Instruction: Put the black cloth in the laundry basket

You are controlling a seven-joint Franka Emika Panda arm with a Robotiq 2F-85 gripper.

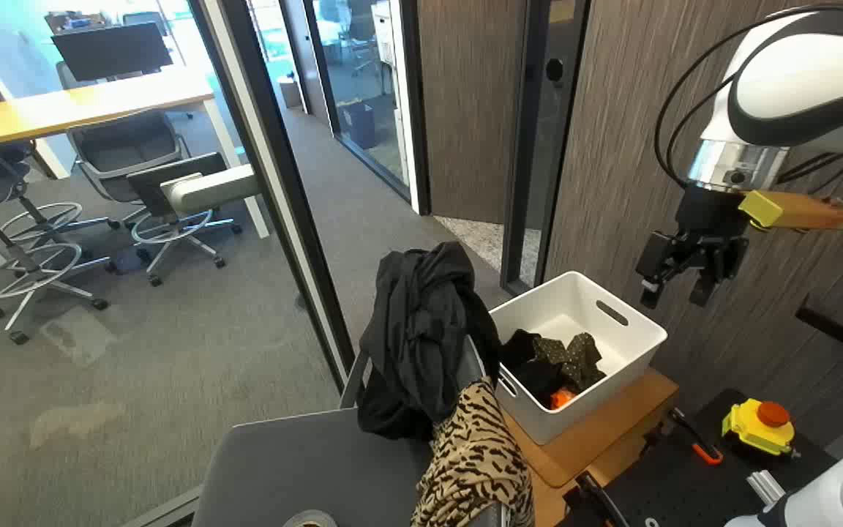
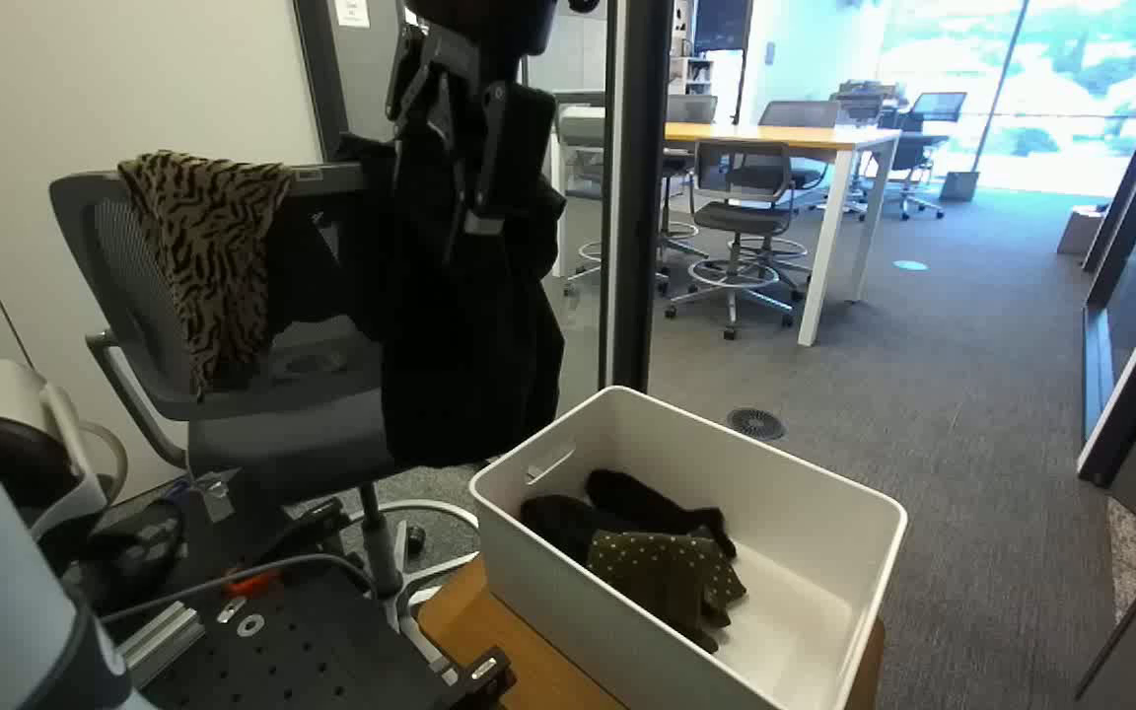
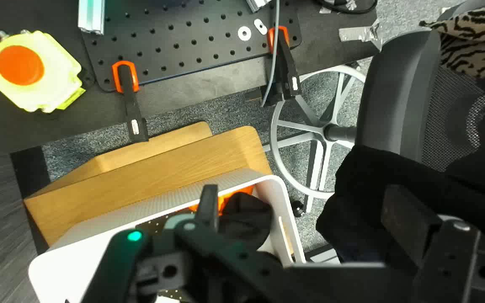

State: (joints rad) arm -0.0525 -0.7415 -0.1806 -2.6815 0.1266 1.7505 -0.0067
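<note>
while black cloth (image 1: 421, 333) drapes the chair (image 1: 297, 461), tool (image 1: 675, 296) gapes.

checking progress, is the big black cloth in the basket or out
Out: in both exterior views the black cloth hangs over the chair, beside the laundry basket.

Wrist view crops the laundry basket (image 3: 78, 265); end effector (image 3: 306, 212) partly hides seemingly dotted fabric (image 3: 155, 225).

Leopard-print cloth (image 2: 218, 247) hangs over back of gray chair (image 2: 272, 424), yellow box (image 3: 55, 69) with red button (image 3: 20, 65) sits on black desk (image 3: 57, 124), two orange-tipped clamps (image 3: 131, 99) at perforated plate (image 3: 179, 35) edge, more office chairs (image 2: 745, 217) in background.
</note>
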